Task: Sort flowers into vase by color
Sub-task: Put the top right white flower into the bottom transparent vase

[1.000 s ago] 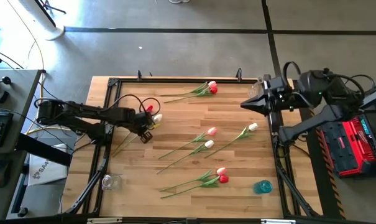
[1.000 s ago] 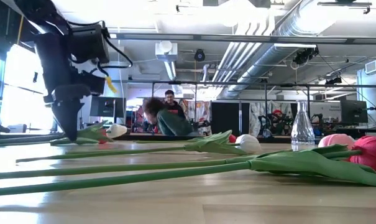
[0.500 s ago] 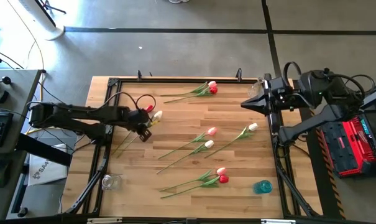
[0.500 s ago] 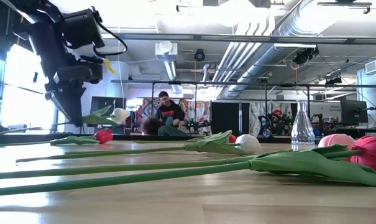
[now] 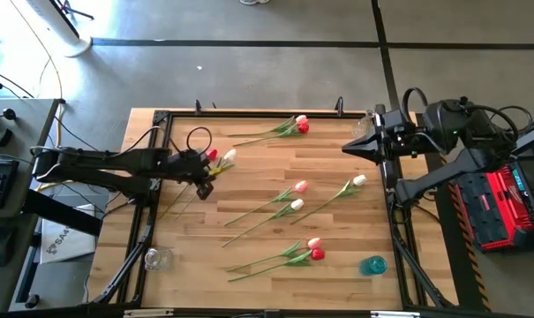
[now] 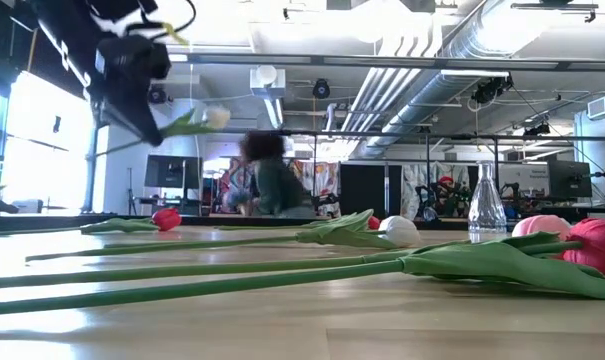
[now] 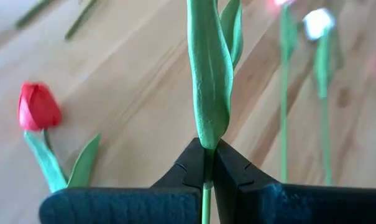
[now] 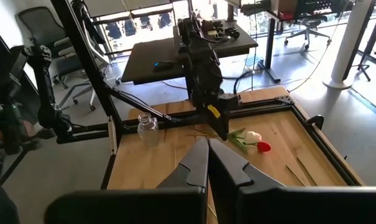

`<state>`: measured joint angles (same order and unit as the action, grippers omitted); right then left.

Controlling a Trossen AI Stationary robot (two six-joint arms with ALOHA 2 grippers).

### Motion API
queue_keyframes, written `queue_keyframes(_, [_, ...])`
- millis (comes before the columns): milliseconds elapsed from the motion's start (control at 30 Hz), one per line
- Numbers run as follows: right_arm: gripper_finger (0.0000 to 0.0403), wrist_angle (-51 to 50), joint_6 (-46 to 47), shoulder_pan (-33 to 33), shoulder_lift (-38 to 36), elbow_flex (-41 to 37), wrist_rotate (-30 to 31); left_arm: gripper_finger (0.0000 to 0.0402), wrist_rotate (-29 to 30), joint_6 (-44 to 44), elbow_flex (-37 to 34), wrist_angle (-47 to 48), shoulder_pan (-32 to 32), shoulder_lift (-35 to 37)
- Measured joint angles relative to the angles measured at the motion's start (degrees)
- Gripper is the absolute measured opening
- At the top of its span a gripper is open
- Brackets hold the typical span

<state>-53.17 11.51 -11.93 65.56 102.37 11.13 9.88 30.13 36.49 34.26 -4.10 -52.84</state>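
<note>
Between the left gripper's [image 7: 207,163] pinched fingers, a white tulip's [image 7: 209,93] stem

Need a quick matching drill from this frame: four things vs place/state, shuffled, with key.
1. left gripper
2. right gripper
3. teal vase
4. clear vase

A. near left corner of the table
B. shut on a white tulip's stem, lifted
C. shut, empty, at right edge
D. near right corner of the table

Pairs: 1-B, 2-C, 3-D, 4-A
</note>
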Motion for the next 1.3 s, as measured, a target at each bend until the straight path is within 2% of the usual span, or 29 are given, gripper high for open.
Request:
queue_keyframes(433, [0.0, -0.1, 0.0, 0.0, 0.0, 0.0, 0.0, 0.0, 3.3, -2.3, 1.1, -5.6, 8.7, 6.3])
queue_keyframes(700, [0.0, -0.2, 0.0, 0.0, 0.0, 0.0, 0.0, 0.0, 10.4, -0.8, 1.2, -7.8, 16.9, 13.5])
queue_keyframes(1067, [0.0, -0.2, 0.0, 0.0, 0.0, 0.0, 0.0, 0.0, 11.6, -4.4, 1.2, -10.1, 24.4, 17.5])
queue_keyframes(1300, [0.0, -0.2, 0.0, 0.0, 0.0, 0.0, 0.0, 0.0, 11.1, -10.2, 1.2, -16.8, 27.4, 17.6])
